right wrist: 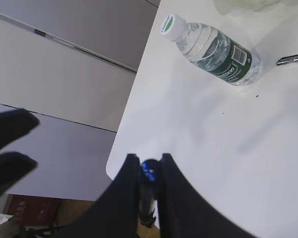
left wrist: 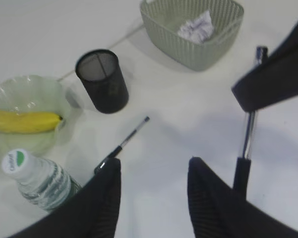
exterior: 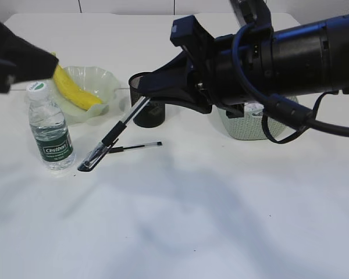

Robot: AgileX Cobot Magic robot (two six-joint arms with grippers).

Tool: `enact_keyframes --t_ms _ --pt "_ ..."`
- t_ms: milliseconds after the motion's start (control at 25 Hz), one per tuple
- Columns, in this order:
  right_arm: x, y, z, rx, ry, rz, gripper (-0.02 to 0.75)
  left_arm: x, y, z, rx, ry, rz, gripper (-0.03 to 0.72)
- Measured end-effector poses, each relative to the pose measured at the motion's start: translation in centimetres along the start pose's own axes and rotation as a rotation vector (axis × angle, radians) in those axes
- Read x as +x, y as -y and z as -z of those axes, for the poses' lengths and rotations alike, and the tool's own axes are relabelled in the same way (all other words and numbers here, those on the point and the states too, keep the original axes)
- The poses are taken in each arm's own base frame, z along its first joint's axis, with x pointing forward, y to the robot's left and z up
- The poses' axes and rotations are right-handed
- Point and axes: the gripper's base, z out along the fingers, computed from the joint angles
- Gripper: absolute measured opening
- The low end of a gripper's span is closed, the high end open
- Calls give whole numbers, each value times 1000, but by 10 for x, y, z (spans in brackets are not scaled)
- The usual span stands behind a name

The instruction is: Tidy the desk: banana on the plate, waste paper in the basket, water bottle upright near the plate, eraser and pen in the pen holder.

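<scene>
My right gripper (exterior: 157, 87) (right wrist: 150, 163) is shut on a thick black pen (exterior: 107, 139) (left wrist: 247, 141) that slants down in the air with its tip well above the table. The bottle stands upright near the plate (exterior: 107, 78) (left wrist: 44, 84), which holds the banana (exterior: 75, 90) (left wrist: 22, 121). A thin pen (exterior: 136, 146) (left wrist: 126, 139) lies on the table before the black mesh pen holder (exterior: 150, 113) (left wrist: 102, 79). Waste paper (left wrist: 196, 27) lies in the basket (exterior: 244, 131) (left wrist: 188, 54). My left gripper (left wrist: 151, 166) (exterior: 23, 67) hangs open and empty above the table. The eraser is out of view.
The right arm (exterior: 291, 52) reaches across the middle, in front of the basket. The table's left edge (right wrist: 126, 124) shows in the right wrist view, with a grey wall beyond it.
</scene>
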Motion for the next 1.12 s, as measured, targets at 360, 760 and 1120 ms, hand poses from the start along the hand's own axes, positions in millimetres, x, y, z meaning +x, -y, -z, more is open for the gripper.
enact_keyframes --t_ms 360,760,1120 --pt "-2 -2 0 -24 22 -19 45 -4 -23 8 -46 165 92 316" --pt "-5 -4 0 -48 52 -48 45 56 -10 -31 73 251 164 316" --pt "-15 -2 1 -33 168 -113 45 64 -18 -21 81 426 263 316"
